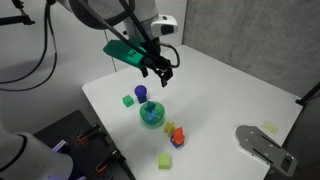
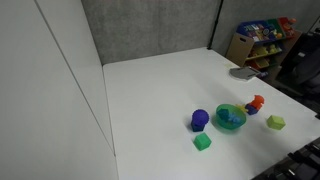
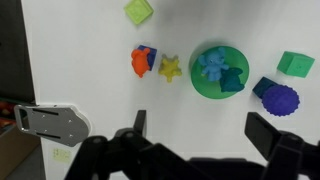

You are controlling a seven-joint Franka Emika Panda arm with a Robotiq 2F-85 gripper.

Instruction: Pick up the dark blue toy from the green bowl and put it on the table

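The green bowl (image 3: 203, 88) sits on the white table (image 3: 90, 60) and shows in both exterior views (image 1: 151, 117) (image 2: 231, 124). Inside it lie the dark blue, slightly teal toy (image 3: 233, 82) and a lighter blue figure (image 3: 210, 64). My gripper (image 3: 205, 130) is open and empty. It hovers well above the table, with the bowl just beyond its fingertips in the wrist view. In an exterior view the gripper (image 1: 158, 69) hangs above and slightly behind the bowl.
A blue-purple spiky ball (image 3: 281, 100) stands next to the bowl with a small dark block (image 3: 263, 87) against it. Around the bowl are a green cube (image 3: 296, 64), a yellow star (image 3: 171, 68), a red-orange-blue cluster (image 3: 144, 60), a yellow-green cube (image 3: 139, 11) and a grey metal piece (image 3: 45, 120).
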